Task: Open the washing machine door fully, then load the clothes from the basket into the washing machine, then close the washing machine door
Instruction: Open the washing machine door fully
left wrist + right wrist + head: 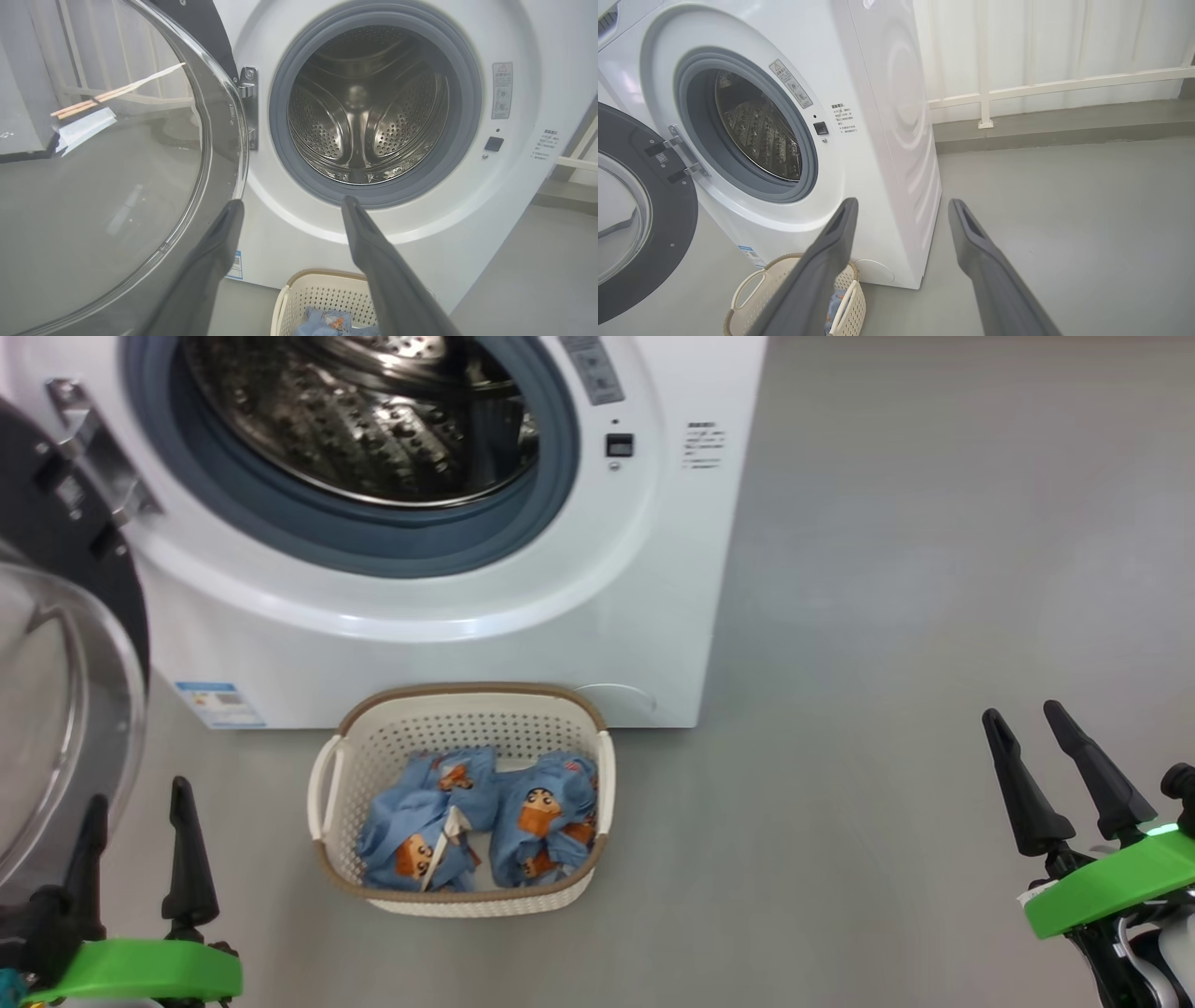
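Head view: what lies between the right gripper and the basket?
Bare grey floor, as the head view shows: nothing stands between the open right gripper and the basket.

left pincer: jaws wide apart, empty, pointing up | right pincer: jaws wide apart, empty, tilted leftward

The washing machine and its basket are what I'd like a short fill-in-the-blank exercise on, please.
1. The washing machine door stands ____.
2. The clothes lie in the ____.
3. The steel drum of the washing machine is ____.
4. The left gripper and right gripper each hold ____.

Missing words: open; basket; empty; nothing.
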